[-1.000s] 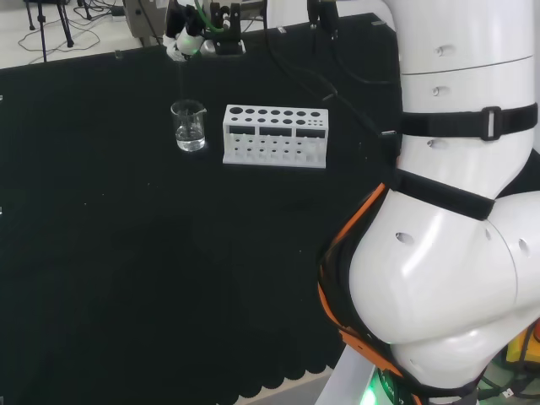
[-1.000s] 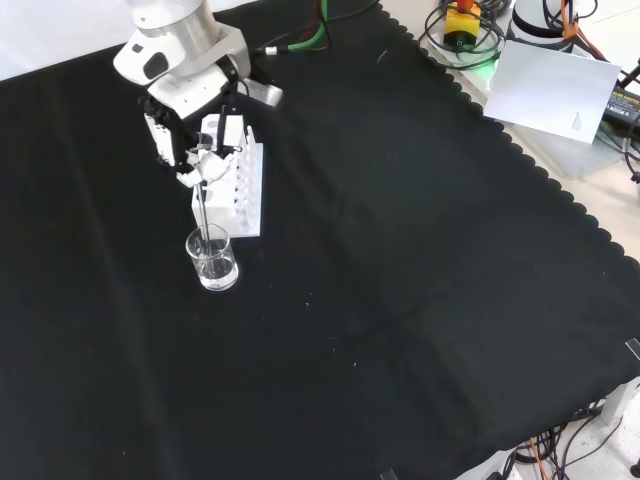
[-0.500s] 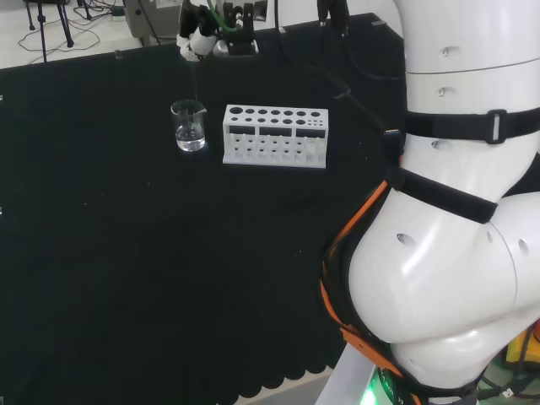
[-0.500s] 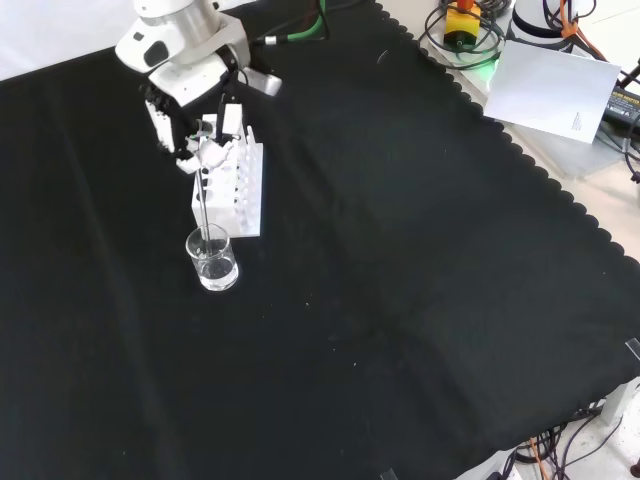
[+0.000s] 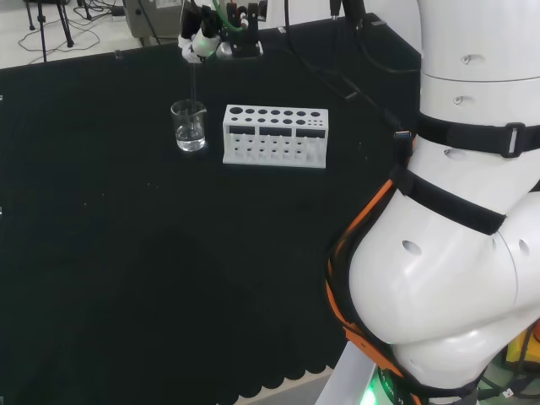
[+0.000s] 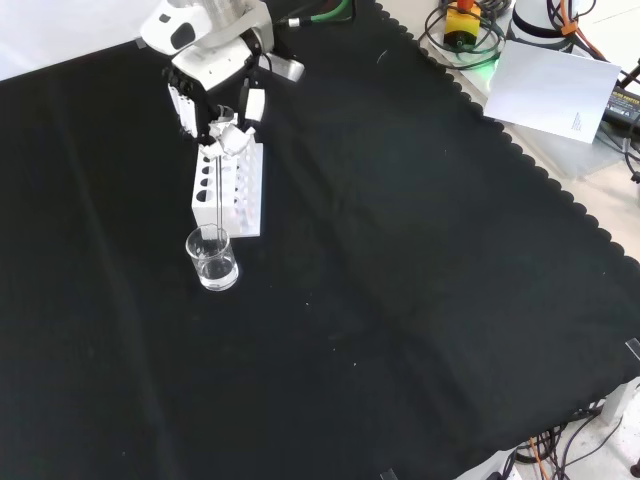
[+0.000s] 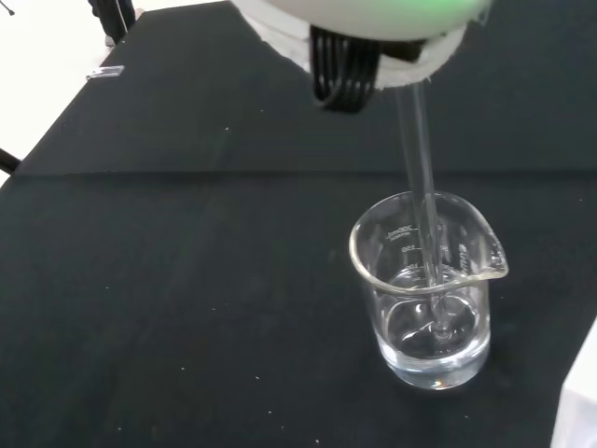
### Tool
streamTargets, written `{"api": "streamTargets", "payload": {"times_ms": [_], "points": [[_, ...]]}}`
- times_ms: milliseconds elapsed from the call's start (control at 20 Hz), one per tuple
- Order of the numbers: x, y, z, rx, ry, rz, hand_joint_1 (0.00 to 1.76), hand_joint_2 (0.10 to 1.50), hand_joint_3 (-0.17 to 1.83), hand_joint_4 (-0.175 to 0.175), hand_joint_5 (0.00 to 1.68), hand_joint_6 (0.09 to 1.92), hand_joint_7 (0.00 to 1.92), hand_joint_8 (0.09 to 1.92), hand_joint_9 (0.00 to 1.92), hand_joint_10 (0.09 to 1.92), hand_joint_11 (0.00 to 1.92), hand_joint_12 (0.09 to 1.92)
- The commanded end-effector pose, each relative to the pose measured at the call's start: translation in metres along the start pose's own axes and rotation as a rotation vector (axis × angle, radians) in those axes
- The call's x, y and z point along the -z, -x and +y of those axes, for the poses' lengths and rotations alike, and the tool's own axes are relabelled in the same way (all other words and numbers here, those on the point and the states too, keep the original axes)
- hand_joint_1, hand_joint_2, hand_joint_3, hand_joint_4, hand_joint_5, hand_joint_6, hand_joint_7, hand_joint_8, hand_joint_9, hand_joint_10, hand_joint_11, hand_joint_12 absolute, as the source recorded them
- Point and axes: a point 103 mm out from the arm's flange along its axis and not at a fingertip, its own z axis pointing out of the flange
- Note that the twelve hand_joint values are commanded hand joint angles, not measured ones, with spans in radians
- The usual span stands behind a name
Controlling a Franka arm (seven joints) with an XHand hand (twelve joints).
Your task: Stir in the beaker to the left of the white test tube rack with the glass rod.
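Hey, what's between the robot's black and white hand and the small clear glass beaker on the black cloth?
The thin clear glass rod bridges it, running from the black and white hand down into the small clear glass beaker, as the wrist view shows. No other object lies between them.
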Motion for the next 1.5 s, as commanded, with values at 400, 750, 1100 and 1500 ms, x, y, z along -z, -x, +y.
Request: {"api": "streamTargets", "payload": {"times_ms": [400,750,1100,1500], "points": [[-0.019,-0.009,0.034,0.034,0.0,0.025,1.32,0.73,0.56,-0.175,1.24,0.38,1.26,0.95,1.77,0.74,1.41,1.06],[-0.008,0.016,0.027,-0.004,0.014,0.018,1.32,0.74,0.55,-0.175,1.24,0.38,1.25,0.96,1.77,0.74,1.41,1.05],[0.003,0.026,0.001,-0.037,0.032,0.01,1.31,0.74,0.55,-0.175,1.24,0.38,1.25,0.96,1.77,0.74,1.41,1.05],[-0.008,-0.006,0.008,0.012,0.018,0.021,1.31,0.74,0.54,-0.175,1.24,0.38,1.25,0.96,1.77,0.74,1.41,1.05]]}}
